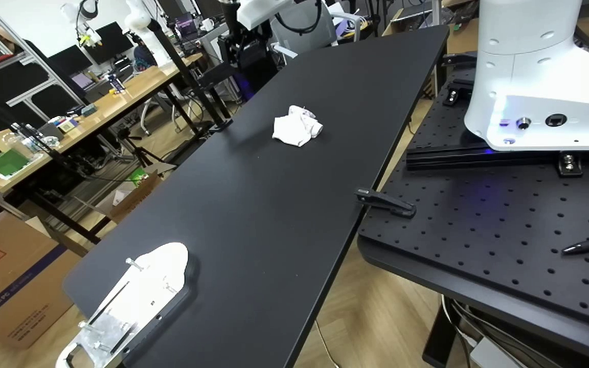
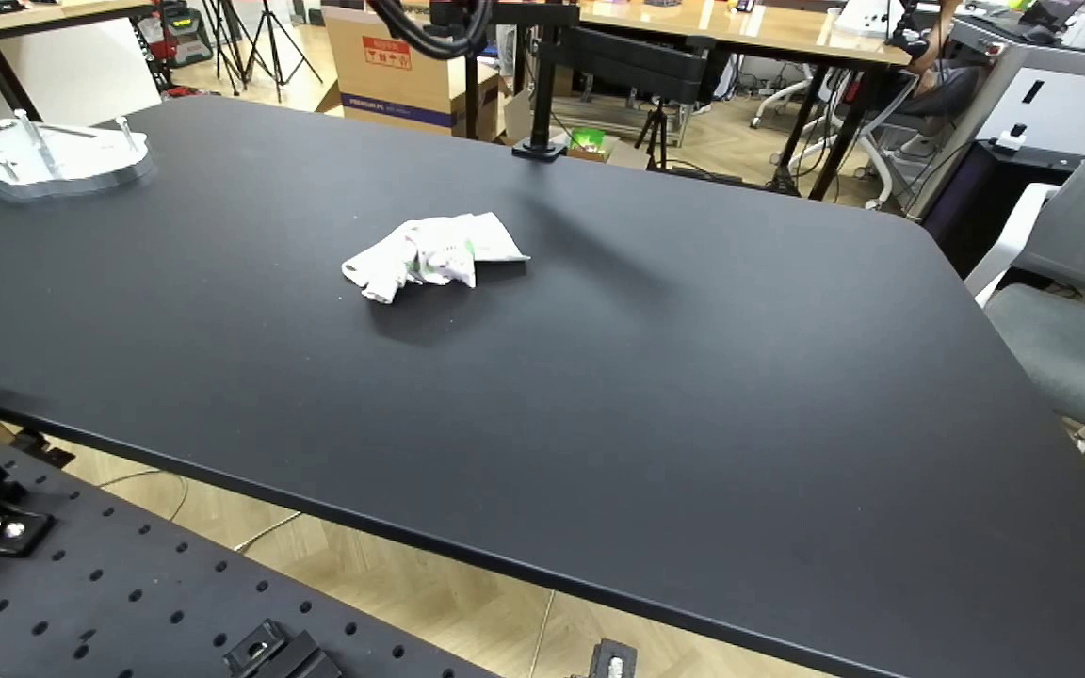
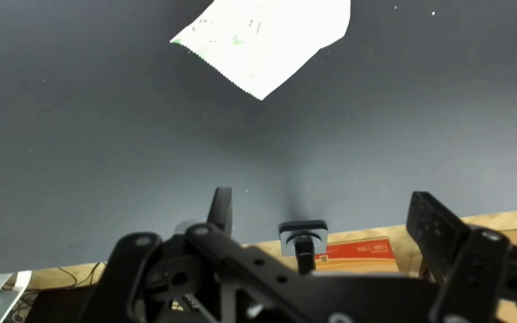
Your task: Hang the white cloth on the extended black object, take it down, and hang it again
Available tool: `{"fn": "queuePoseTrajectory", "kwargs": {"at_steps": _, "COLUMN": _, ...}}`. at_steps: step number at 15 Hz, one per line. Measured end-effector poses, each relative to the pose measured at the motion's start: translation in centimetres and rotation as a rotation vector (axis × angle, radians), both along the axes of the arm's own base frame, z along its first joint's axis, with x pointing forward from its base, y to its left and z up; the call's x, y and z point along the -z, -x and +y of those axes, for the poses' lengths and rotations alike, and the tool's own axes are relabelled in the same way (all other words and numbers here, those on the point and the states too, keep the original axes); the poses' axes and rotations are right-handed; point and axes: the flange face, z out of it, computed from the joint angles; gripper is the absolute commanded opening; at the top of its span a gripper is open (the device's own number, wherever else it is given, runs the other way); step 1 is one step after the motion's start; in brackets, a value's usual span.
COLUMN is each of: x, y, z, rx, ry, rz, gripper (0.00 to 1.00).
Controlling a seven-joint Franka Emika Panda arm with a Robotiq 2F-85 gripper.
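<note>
The white cloth (image 1: pixel 297 126) lies crumpled on the black table, and it also shows in an exterior view (image 2: pixel 439 252). In the wrist view the cloth (image 3: pixel 272 40) is at the top, with a green-marked, jagged edge. The extended black object is a bar (image 2: pixel 632 66) on a pole at the table's far edge, and it also shows in an exterior view (image 1: pixel 216 75). Only the pole's base (image 3: pixel 304 235) shows in the wrist view. My gripper (image 3: pixel 321 200) is open and empty, high above the table, away from the cloth. It appears near the bar in an exterior view (image 1: pixel 248 51).
A white board with upright pegs (image 1: pixel 151 286) lies at one end of the table. A black clip (image 1: pixel 385 202) bridges the gap between the table and the robot's perforated base plate (image 1: pixel 494 240). A grey chair (image 2: pixel 1084 264) and cardboard boxes (image 2: pixel 401 80) stand beyond the table.
</note>
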Motion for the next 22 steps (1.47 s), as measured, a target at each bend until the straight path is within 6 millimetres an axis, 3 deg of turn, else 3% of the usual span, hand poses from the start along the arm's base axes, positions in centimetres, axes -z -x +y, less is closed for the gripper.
{"fn": "queuePoseTrajectory", "kwargs": {"at_steps": 6, "x": 5.9, "y": 1.0, "z": -1.1, "rx": 0.074, "ry": -0.061, "rz": 0.209, "gripper": 1.00}}
{"fn": "queuePoseTrajectory", "kwargs": {"at_steps": 14, "x": 11.5, "y": 2.0, "z": -4.2, "rx": 0.094, "ry": -0.074, "rz": 0.339, "gripper": 1.00}}
{"fn": "queuePoseTrajectory", "kwargs": {"at_steps": 18, "x": 13.8, "y": 2.1, "z": -5.1, "rx": 0.081, "ry": -0.078, "rz": 0.381, "gripper": 1.00}}
{"fn": "queuePoseTrajectory", "kwargs": {"at_steps": 22, "x": 14.9, "y": 1.4, "z": -4.2, "rx": -0.012, "ry": -0.080, "rz": 0.390, "gripper": 1.00}}
